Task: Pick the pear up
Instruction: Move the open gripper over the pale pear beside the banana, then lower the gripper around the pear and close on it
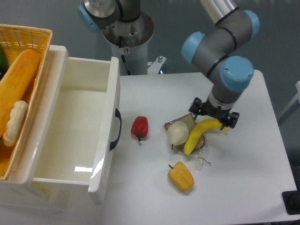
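The pear [177, 133] is pale cream and rounded, lying on the white table [243, 178] on a brown slice, touching the yellow banana [199, 133] on its right. My gripper [214, 115] hangs above the banana's upper end, up and to the right of the pear. Its black fingers point down, and they are wide open. Nothing is held.
A red pepper [139, 127] lies left of the pear and a yellow bell pepper [181, 176] in front of it. A white open bin [105, 140] fills the left side, with a wicker basket [33, 40] of produce beyond it. A second robot's base [127, 33] stands behind.
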Motion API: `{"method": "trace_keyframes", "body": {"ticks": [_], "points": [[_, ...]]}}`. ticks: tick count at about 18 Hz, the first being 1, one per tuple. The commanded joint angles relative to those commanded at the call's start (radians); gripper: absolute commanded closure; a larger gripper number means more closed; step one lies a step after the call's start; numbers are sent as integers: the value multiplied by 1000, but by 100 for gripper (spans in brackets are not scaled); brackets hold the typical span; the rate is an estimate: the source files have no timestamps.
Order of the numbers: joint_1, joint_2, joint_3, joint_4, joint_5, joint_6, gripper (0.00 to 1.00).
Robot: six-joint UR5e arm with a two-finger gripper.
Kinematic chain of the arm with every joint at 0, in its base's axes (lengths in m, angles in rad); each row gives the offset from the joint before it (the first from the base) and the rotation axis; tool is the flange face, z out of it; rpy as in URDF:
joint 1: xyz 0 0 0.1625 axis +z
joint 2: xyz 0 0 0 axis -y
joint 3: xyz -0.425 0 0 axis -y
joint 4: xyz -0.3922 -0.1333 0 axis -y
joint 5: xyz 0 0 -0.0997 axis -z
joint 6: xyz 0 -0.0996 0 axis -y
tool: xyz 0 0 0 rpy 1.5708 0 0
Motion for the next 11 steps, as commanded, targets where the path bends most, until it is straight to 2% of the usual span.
{"method": "trace_keyframes", "body": {"ticks": [4, 6, 9, 11], "points": [[-18, 23, -38, -12, -60, -5, 0], [-26, 8, -40, -9, -74, -15, 0], [-49, -17, -23, -5, -74, -119, 0], [-52, -29, -19, -3, -74, -124, 0]]}}
